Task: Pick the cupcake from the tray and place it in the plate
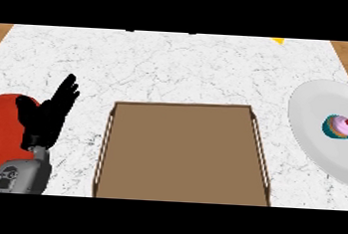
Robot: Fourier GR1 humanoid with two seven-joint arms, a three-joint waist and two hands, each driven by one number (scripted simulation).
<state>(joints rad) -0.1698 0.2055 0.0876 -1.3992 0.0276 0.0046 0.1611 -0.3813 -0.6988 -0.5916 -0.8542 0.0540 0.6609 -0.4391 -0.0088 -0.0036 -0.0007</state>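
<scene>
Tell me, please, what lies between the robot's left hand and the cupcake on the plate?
In the head view, the brown tray lies between the left hand and the cupcake, which sits on the white plate.

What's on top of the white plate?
A little cupcake with pink frosting and a red cherry sits on the white plate. The plate's right edge runs out of view.

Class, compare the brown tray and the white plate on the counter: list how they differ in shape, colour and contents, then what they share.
The tray is rectangular with raised edges; the plate is round. The tray is brown, the plate white. The tray holds nothing, while the plate carries the cupcake. The tray sits at the centre, the plate at the right edge, partly cut off. Both rest flat on the marble counter.
</scene>
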